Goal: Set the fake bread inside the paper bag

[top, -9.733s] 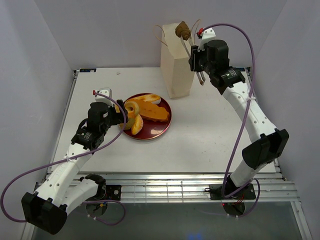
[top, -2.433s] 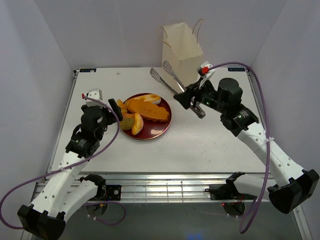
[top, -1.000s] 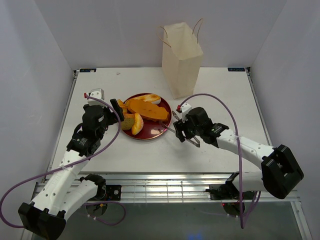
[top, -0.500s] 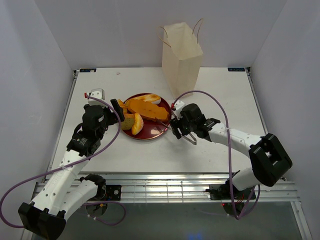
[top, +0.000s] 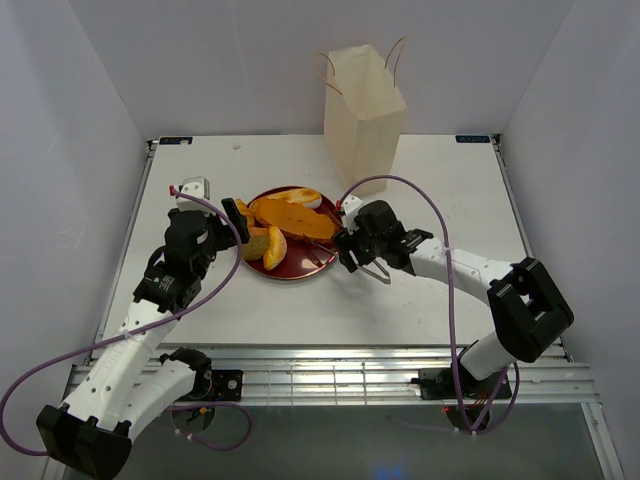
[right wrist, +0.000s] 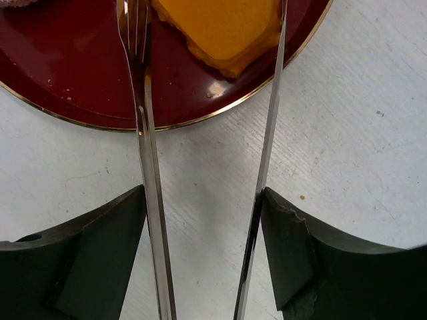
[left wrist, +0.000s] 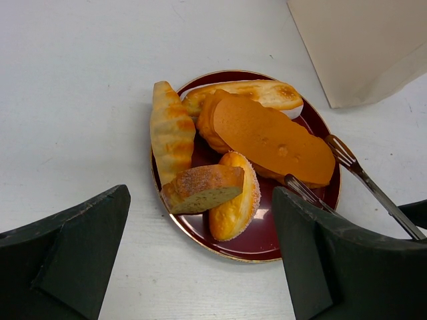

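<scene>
Several pieces of fake bread (top: 295, 220) lie on a dark red plate (top: 300, 272): a flat orange slice (left wrist: 273, 137), a long roll (left wrist: 172, 130), a wedge (left wrist: 202, 188) and a sugared oval (left wrist: 235, 200). My right gripper (top: 350, 246) holds metal tongs (right wrist: 143, 133). The tongs' two arms stand spread. Their tips reach over the plate's right rim (right wrist: 80, 87), either side of the slice's end (right wrist: 213, 27). My left gripper (top: 241, 228) hangs open over the plate's left side with nothing in it. The paper bag (top: 362, 120) stands upright behind the plate.
The bag's lower corner (left wrist: 360, 47) shows just past the plate's far right. White tabletop (top: 440, 190) lies right of the plate and in front of it. Grey walls close in the table on three sides.
My right arm has come down with the tongs, bringing their tips over the plate's right rim. The left arm and the bread have not moved.
</scene>
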Controlling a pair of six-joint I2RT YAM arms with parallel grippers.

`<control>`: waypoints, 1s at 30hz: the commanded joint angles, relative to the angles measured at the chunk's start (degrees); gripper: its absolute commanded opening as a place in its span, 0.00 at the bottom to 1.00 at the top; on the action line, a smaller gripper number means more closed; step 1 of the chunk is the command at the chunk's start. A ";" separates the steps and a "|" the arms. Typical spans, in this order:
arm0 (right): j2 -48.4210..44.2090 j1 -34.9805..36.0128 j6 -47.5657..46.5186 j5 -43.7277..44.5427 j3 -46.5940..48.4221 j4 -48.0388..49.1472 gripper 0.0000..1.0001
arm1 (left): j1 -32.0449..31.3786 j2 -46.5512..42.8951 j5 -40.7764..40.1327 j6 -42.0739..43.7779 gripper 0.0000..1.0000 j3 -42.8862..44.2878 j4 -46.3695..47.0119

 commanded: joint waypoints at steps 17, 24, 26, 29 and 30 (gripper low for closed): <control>6.05 0.12 -6.72 -3.41 13.49 -9.55 0.62 | -0.02 -0.79 1.22 0.30 0.97 0.19 0.56; 6.93 0.03 -7.34 -3.94 16.74 -13.07 0.50 | -0.02 -1.05 1.13 0.30 0.97 0.28 0.56; 7.02 -0.06 -7.34 -4.03 17.18 -13.94 0.47 | -0.02 -0.88 1.22 0.30 0.97 0.28 0.56; 6.41 -0.15 -7.43 -4.03 17.62 -14.91 0.43 | -0.02 -1.05 1.22 0.30 0.97 0.28 0.56; 6.05 -0.23 -7.43 -3.94 17.71 -15.18 0.43 | -0.02 -0.97 1.22 0.30 0.97 0.19 0.65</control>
